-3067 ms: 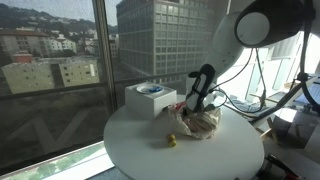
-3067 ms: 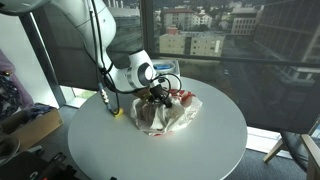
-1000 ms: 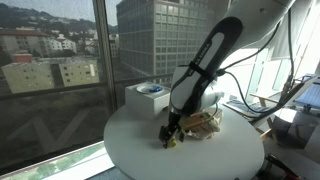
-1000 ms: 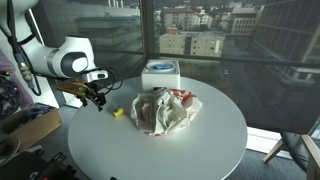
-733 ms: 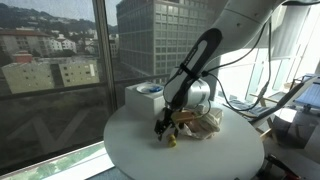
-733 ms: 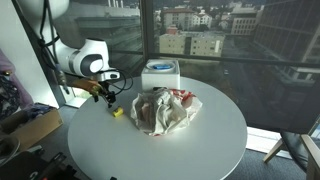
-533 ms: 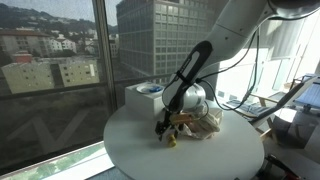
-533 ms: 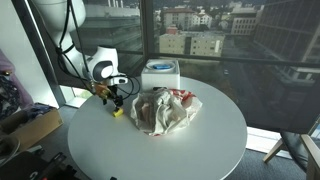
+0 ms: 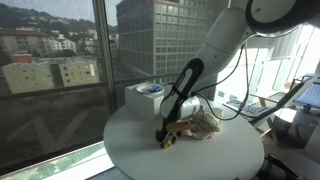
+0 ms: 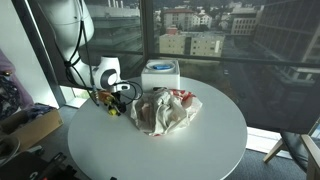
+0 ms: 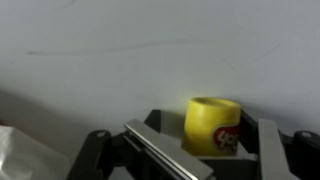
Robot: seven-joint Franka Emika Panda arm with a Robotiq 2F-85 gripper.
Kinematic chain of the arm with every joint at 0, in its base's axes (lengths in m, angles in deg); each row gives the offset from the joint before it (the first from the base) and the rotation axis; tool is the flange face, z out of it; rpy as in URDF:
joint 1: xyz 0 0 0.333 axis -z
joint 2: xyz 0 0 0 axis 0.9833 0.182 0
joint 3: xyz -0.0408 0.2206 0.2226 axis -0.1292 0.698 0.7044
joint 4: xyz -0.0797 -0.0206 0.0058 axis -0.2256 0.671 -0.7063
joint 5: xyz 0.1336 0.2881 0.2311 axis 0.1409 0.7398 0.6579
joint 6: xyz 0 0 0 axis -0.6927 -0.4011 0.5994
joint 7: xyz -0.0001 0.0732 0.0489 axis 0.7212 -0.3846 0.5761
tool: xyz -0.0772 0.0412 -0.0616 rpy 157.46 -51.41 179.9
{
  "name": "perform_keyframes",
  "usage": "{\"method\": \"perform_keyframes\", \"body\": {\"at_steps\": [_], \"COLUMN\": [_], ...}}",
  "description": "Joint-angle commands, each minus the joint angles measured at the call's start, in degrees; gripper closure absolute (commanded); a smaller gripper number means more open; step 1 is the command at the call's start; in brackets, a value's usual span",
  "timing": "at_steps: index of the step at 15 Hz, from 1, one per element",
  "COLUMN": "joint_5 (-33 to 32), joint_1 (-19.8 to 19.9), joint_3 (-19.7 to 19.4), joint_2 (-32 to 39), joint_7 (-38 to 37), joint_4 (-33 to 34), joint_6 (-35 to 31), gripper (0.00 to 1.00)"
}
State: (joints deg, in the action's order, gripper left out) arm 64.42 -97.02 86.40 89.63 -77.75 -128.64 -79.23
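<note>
We count one gripper (image 10: pixel 108 101) at the left of the round white table (image 10: pixel 215 150), its jaws standing wide on either side of one small yellow cylinder (image 11: pixel 213 126) with a red mark. Just right of it lies one crumpled, translucent plastic bag (image 10: pixel 166 110), red showing inside. Behind it stands one white box (image 10: pixel 160 74).

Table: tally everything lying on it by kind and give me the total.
Yellow cup: 1
Crumpled bag: 1
White box: 1
Total: 3
</note>
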Motion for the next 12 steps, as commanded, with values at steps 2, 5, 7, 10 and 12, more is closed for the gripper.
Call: {"method": "perform_keyframes", "body": {"at_steps": [2,5,7,10,12], "joint_5": [-3.5,-4.7,-5.1,-4.4,-4.3], "joint_1": [-2.7,-3.5,-3.5,-2.4,-2.9], "joint_3": [-1.2,-2.2,-3.0,-4.7,-7.5], "joint_2": [-1.8,-4.9,-6.5,-10.7,-13.6], "joint_7": [-1.9,-2.5,-3.3,-4.3,-6.6], "joint_4": [-1.2,-4.0,-5.3,-9.6,-12.5], "joint_6": [-0.4,-1.3,-2.2,-6.7,-11.4], "gripper": [0.64,0.82,0.80,0.80,0.80]}}
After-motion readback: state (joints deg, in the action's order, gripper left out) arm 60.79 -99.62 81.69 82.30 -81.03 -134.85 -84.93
